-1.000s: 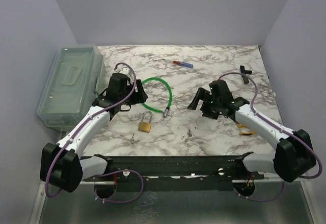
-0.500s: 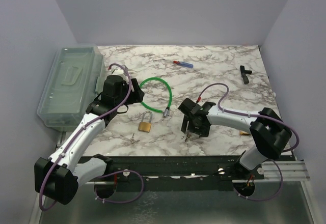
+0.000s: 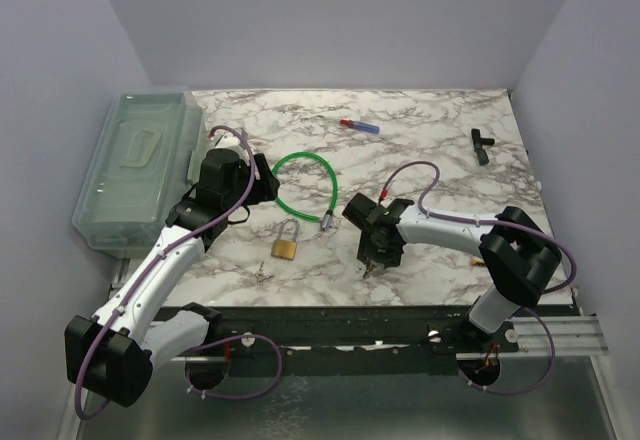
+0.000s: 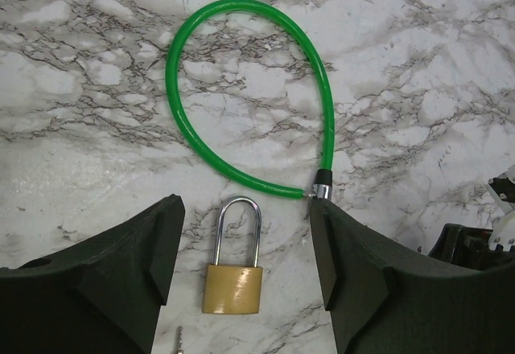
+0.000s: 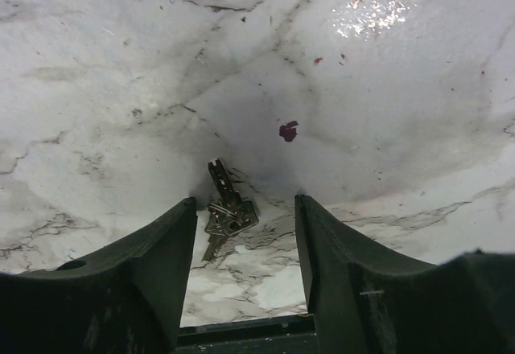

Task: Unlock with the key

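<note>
Keys [image 5: 226, 214] lie between the parted jaws of my right gripper [image 5: 244, 209]; my left gripper [image 4: 245, 209], likewise parted, faces the padlock [image 4: 232, 288].

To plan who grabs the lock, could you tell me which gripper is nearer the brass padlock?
Left. The left gripper frames the padlock between open fingers; the right gripper straddles the keys, further right.

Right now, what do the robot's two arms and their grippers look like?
The left arm and right arm have white shells, black joints and a purple cable looping along each. The left gripper and right gripper have matte-black wedge-shaped fingers.
</note>
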